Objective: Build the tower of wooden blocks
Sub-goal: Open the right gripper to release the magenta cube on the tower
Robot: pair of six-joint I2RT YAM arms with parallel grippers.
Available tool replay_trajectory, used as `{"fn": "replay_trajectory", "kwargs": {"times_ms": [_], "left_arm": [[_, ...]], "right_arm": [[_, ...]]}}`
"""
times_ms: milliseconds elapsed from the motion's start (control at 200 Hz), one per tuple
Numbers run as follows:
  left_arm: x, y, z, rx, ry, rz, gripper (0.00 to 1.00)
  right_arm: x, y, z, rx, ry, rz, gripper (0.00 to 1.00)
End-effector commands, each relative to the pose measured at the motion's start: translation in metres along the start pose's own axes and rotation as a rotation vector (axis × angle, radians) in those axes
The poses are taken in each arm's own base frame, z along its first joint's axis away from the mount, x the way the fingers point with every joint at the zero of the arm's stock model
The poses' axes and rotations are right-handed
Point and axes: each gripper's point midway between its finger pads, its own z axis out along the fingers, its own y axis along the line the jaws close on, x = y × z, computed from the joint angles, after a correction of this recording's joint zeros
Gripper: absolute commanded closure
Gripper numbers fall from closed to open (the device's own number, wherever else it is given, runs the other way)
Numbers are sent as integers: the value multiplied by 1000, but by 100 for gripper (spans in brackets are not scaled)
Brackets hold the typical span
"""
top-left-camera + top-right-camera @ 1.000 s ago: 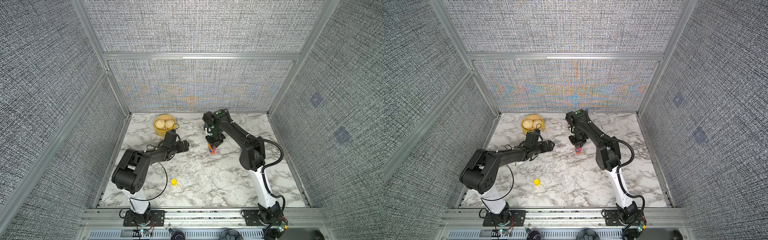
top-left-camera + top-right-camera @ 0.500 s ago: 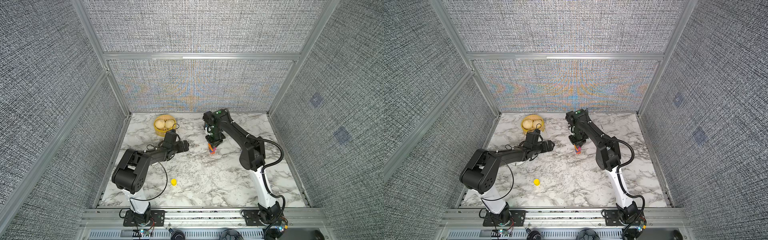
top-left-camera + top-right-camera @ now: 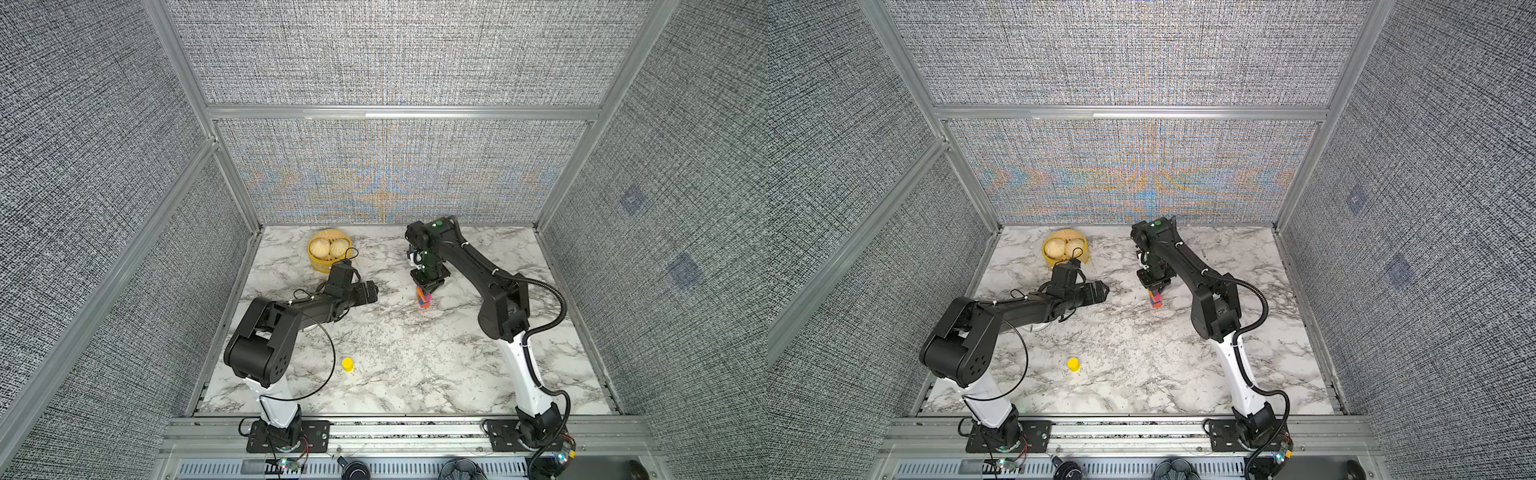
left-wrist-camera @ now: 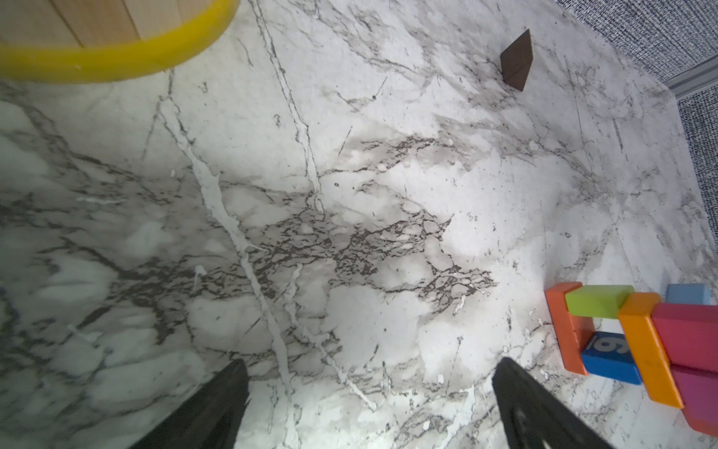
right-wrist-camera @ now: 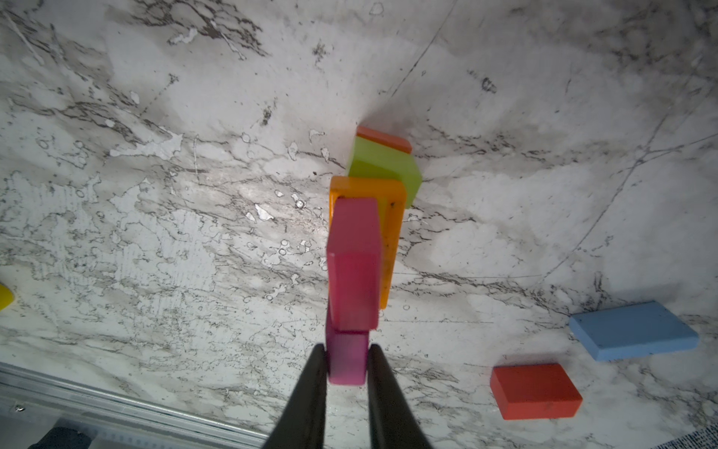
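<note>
The right gripper (image 5: 347,365) has its two black fingers (image 5: 311,388) pressed on both sides of a purple block (image 5: 347,363). That block is the top of the tower (image 5: 363,248). The tower stands on the marble table (image 3: 415,353), near the middle and a bit toward the back.

In both top views the right gripper (image 3: 428,286) (image 3: 1156,286) sits right over the tower (image 3: 424,301) (image 3: 1155,301). Only a little pink and orange peeks out, and the pinch is hidden there.

The right wrist view looks down the stack: pink, orange, lime, then red-orange at the bottom. The left wrist view shows the tower (image 4: 641,342) from the side, with a blue number block (image 4: 608,355) in it. Its top end is cut off by the picture edge.

The left gripper (image 4: 369,388) has its fingers spread wide over bare table, with nothing between them.

A red block (image 5: 536,390) lying flat shows only in the right wrist view. A light blue block (image 5: 633,330) shows only in the wrist views. A dark brown block (image 4: 516,62) shows only in the left wrist view. A yellow cylinder (image 3: 347,364) stands alone near the front.

The round yellow basket (image 3: 320,266) at the back left holds pale buns (image 3: 320,248). The left wrist view catches only part of its rim.
</note>
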Motion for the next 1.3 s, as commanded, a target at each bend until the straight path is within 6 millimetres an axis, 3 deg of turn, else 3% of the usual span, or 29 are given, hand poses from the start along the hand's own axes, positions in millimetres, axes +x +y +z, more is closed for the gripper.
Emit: {"fn": "replay_trajectory", "kwargs": {"times_ms": [0,305,520,880,1060,1295], "left_arm": [[-6,-4,-1,12,-14,2,1],[-6,-4,-1,12,-14,2,1],[-7,-6,-4,27,-26,4,1],[-28,-3,-28,-55,-71,41,1],[-40,-9,-54,-72,-98,62,1],[-27,-26,-84,-122,-61,142,1]], "right_arm": [[3,-1,-1,4,11,-4,78],[3,-2,-2,12,10,-7,76],[4,-3,-4,17,2,-8,65],[7,-3,-38,11,-145,-6,60],[26,-13,-61,42,-244,27,60],[76,-53,-69,34,-349,244,60]]}}
